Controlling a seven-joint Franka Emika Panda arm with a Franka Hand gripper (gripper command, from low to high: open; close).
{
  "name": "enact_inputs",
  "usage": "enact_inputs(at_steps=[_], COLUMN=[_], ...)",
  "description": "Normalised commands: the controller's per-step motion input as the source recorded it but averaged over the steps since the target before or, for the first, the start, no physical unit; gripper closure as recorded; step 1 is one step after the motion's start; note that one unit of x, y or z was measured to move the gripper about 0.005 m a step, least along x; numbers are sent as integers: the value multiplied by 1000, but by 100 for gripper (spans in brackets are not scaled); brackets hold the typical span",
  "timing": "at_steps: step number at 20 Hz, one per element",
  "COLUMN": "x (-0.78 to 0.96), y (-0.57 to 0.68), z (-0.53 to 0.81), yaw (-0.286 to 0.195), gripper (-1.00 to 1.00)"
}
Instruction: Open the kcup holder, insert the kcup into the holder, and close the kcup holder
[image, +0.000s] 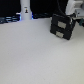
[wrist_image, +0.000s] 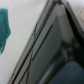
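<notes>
Black kcup holder on white table, pincer just above it

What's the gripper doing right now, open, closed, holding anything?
Gripper: cannot be told. Its fingers are not clearly visible in either view; the wrist view shows the kcup holder close up.

Exterior view: table pale lilac-white, plain, unpatterned; holder black, its front with two light grey patches; arm white with dark parts, the claw not clearly distinguishable; white object with a small dark mark and a blue glow at its base. Wrist view: holder dark grey-black with lighter edge lines; teal patch; table white.
</notes>
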Motion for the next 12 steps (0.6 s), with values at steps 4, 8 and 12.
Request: enact_inputs(at_steps=[4, 8, 12], x=[-11, -20, -9], y=[531, 78, -20], z=[11, 5, -118], yaw=[91, -14, -66], gripper=[-100, -100, -100])
